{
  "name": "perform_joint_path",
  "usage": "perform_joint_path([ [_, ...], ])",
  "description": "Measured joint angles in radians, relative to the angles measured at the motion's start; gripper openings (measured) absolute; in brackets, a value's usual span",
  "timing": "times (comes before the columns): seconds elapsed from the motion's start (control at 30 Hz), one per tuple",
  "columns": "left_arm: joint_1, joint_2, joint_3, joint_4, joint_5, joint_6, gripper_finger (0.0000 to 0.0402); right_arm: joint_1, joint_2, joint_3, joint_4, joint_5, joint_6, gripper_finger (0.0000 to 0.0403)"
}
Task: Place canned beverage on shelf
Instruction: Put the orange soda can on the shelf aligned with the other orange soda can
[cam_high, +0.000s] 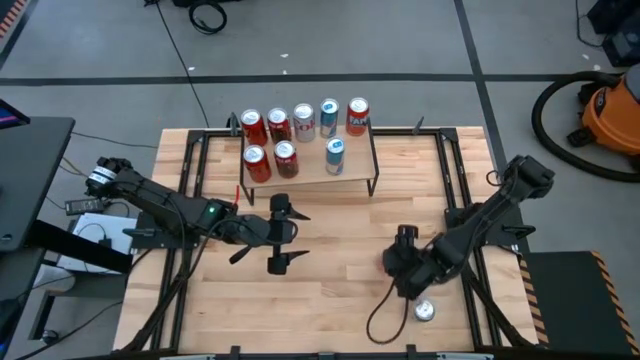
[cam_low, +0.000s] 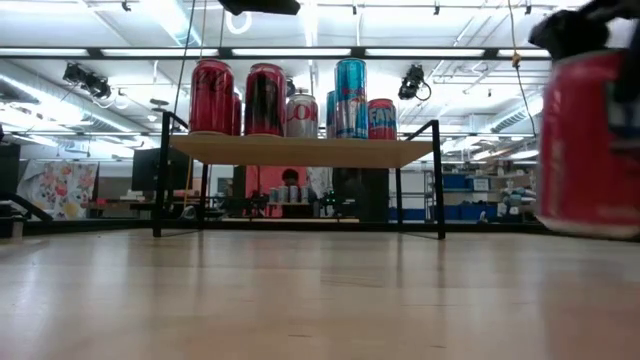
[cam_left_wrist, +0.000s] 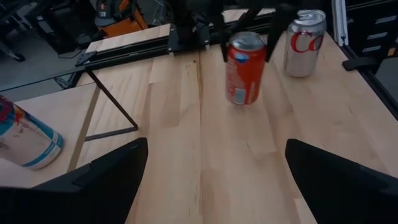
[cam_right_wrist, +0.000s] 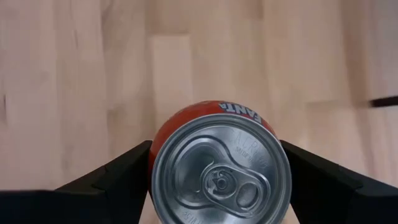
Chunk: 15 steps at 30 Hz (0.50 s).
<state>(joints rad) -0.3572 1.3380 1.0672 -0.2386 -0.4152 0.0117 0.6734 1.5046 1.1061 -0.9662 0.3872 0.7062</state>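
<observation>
Orange aluminium can between end effector fingers.

"FANTA" on orange can

The shelf carries eight cans, a row of five at its 12 o'clock edge and three nearer; bare board remains at its 3 to 5 o'clock corner. Open worktop lies before it, though the left gripper stands there. A silver can seems to sit at 5 o'clock.
</observation>
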Motion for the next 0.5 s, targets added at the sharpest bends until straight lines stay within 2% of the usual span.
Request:
perform_joint_path([
  [0.3,0.003,0.0,0.0,0.01,-0.003,-0.05,0.0391,-0.212,-0.189,0.002,0.003,0.01,-0.229,0.0319],
  [0.5,0.007,0.0,0.0,0.027,-0.011,-0.05,0.0391,-0.409,-0.215,0.081,-0.01,-0.046,-0.449,0.0319],
])
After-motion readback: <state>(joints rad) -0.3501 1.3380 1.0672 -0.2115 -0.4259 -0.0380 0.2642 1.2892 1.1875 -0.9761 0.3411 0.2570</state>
